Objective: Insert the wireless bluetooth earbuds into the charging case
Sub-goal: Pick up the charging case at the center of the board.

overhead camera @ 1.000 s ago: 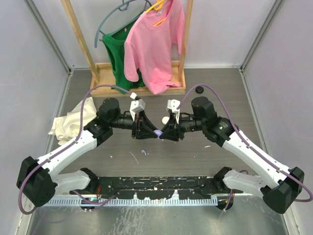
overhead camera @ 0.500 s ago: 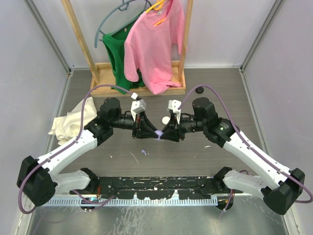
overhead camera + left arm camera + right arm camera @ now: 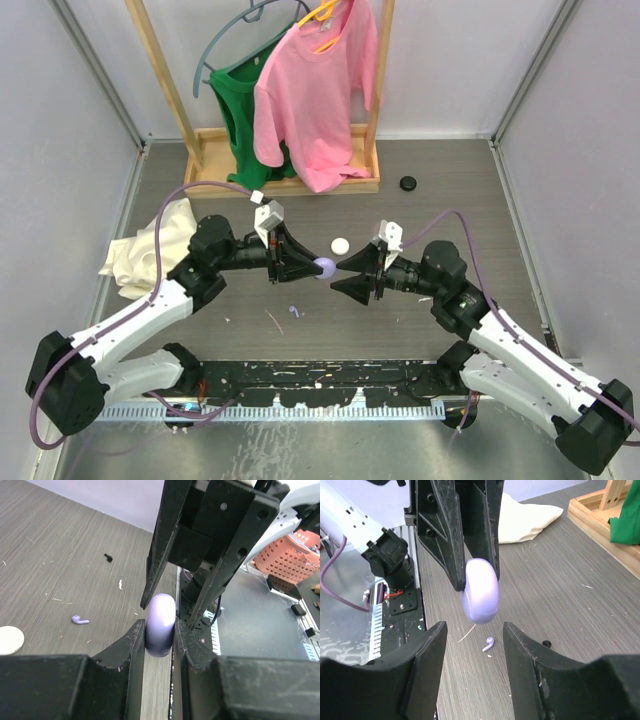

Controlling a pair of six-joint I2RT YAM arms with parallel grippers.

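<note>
The charging case (image 3: 161, 625) is pale lilac, and so is the earbud (image 3: 80, 620). The counter (image 3: 60, 555) is dark grey with fine wood grain and white flecks. There is a pink shirt (image 3: 315, 100), a green shirt (image 3: 238, 120) and a cream cloth (image 3: 140, 255).

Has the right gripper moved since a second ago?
Yes. The right gripper has backed off rightward and toward the near edge: its wrist, earlier right beside the white disc, now sits clear to the disc's right.

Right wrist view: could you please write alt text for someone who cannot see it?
The left gripper pinches a lilac charging case above the grey table, facing the open right gripper. A lilac earbud lies on the table below.
</note>
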